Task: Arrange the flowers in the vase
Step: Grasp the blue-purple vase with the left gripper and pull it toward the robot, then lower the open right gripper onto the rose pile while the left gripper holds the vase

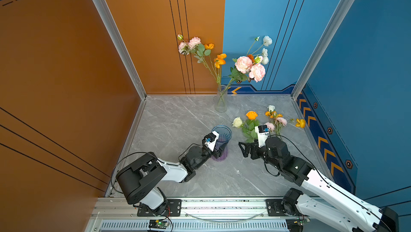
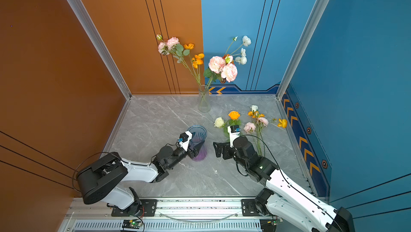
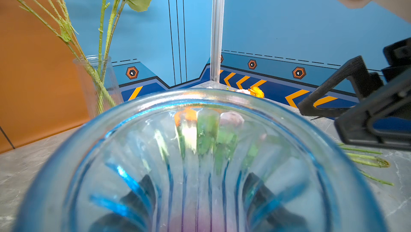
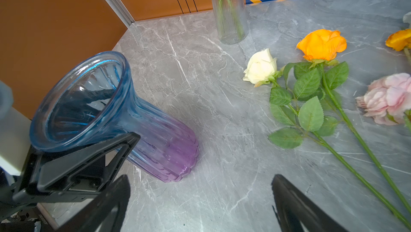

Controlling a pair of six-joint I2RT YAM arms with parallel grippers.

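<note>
The left gripper [image 1: 219,149] is clamped on the neck of the blue-and-purple vase [image 1: 223,133], which stands on the grey table [image 1: 178,119]. Behind it, a clear vase [image 1: 220,103] holds several blooms. The right gripper [image 1: 244,149] hangs with jaws spread wide, gripping nothing, just beside the flowers [image 1: 252,126] lying on the table's right side.

Vase [image 4: 160,144]: ribbed glass, blue fading to purple; flowers [image 4: 309,86]: cream, orange, pink blooms, green leaves; table [image 4: 222,113]: grey marble, white veining.
</note>
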